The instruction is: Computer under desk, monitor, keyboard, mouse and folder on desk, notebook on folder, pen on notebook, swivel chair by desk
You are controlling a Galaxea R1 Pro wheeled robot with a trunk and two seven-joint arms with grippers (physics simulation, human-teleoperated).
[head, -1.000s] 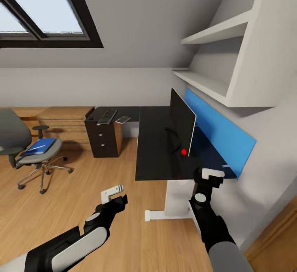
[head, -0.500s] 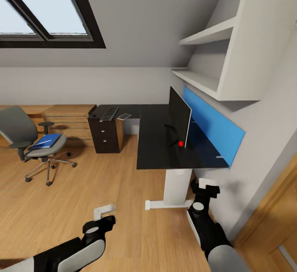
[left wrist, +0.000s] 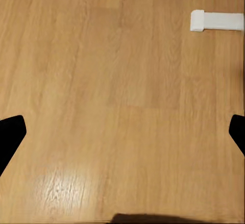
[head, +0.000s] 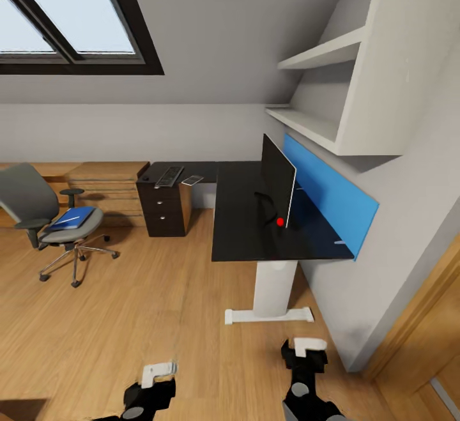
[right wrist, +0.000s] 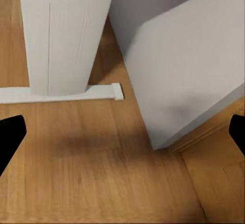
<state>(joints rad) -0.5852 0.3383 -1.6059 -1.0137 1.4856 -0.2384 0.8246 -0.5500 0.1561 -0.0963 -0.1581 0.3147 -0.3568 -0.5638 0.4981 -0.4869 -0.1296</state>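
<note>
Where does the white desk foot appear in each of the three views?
Head view: white desk foot on the floor, lower centre, under the desk.
Left wrist view: its end near one corner.
Right wrist view: the bar below the white leg.
Shared landmark: the wood floor.

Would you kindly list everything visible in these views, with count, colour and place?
Desk: one, black top, white leg, against the right wall.
Monitor: one, black, upright on the desk.
Keyboard: one, dark grey, far desk wing.
Notebook: one, grey, beside the keyboard.
Swivel chair: one, grey, left on the floor.
Folder: one, blue, on the chair seat.
Drawer unit: one, black, under the far wing.
Shelves: two, white, above the desk.
Left pincer: black tips, open, over the floor.
Right pincer: black tips, open, near the desk foot.
</note>
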